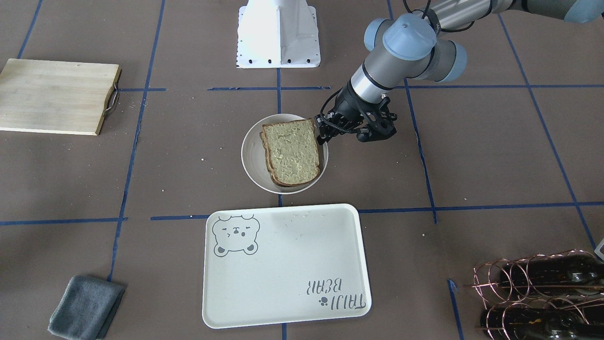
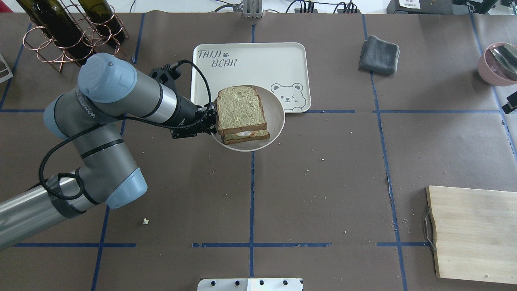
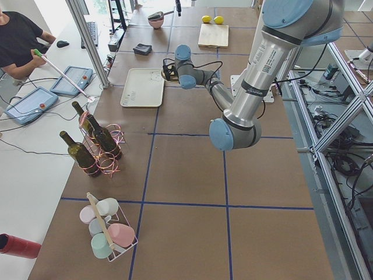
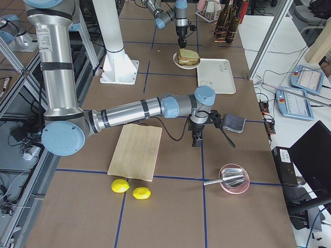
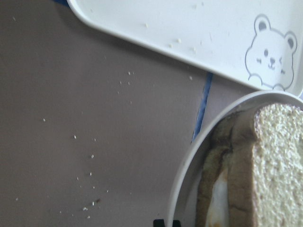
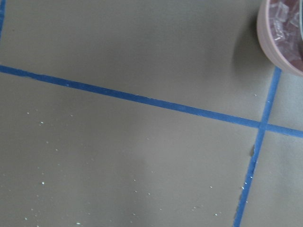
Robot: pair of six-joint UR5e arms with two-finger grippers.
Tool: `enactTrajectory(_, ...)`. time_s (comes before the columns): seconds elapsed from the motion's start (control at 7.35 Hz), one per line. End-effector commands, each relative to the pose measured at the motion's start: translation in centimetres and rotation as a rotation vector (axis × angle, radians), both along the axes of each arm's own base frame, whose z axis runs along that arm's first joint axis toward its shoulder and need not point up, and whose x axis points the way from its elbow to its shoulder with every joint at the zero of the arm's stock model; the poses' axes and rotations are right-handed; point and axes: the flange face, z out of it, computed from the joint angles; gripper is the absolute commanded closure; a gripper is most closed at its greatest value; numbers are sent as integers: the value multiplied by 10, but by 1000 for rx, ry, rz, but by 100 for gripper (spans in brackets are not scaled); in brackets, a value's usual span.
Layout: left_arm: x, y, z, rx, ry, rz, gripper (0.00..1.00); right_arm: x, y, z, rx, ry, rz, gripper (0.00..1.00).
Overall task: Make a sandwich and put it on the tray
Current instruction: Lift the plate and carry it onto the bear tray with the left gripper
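Observation:
The sandwich [image 1: 290,151] [image 2: 241,109], two brown-crusted slices with white egg showing at the edge [image 5: 215,198], lies on a round white plate [image 1: 250,156] [image 2: 276,117]. My left gripper [image 1: 322,133] [image 2: 211,121] is shut on that plate's rim, at the side facing the left arm. The cream tray [image 1: 283,274] [image 2: 258,60] with the bear drawing lies just beyond the plate, nothing on it but crumbs. In the overhead view the plate overlaps the tray's near edge. My right gripper [image 4: 196,138] hangs low over the table beside a grey cloth; I cannot tell whether it is open or shut.
A wooden cutting board [image 2: 472,232] lies near the robot's right. The grey cloth [image 2: 379,54] and a pink bowl [image 2: 499,62] sit far right. Wine bottles in a copper rack [image 2: 68,32] stand far left. Two lemons [image 4: 129,188] lie past the board. A person [image 3: 17,41] sits off the table.

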Motion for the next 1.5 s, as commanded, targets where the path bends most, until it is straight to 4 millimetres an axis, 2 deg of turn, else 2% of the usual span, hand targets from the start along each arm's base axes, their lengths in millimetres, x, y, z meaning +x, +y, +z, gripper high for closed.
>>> enactTrajectory(0.0, 21, -59, -28, -147, 3, -96, 100, 48, 15, 47, -32, -17, 22, 0)
enactTrajectory(0.14, 30, -71, -23, -199, -8, -118, 100, 48, 10, 57, -53, -13, 25, 0)
enactTrajectory(0.27, 47, -86, -19, -245, -31, -136, 100, 47, 7, 54, -45, -14, 26, 0)
enactTrajectory(0.68, 86, -130, 18, -311, -34, -258, 100, 52, 6, 52, -40, -14, 34, 0)
enactTrajectory(0.95, 91, -139, 35, -306, -47, -293, 100, 53, 7, 54, -46, -15, 38, 0)
enactTrajectory(1.22, 95, -142, 36, -303, -42, -303, 100, 55, 8, 55, -48, -17, 41, 0)
enactTrajectory(1.36, 96, -143, 36, -311, -42, -306, 97, 57, 8, 55, -48, -17, 45, 0)
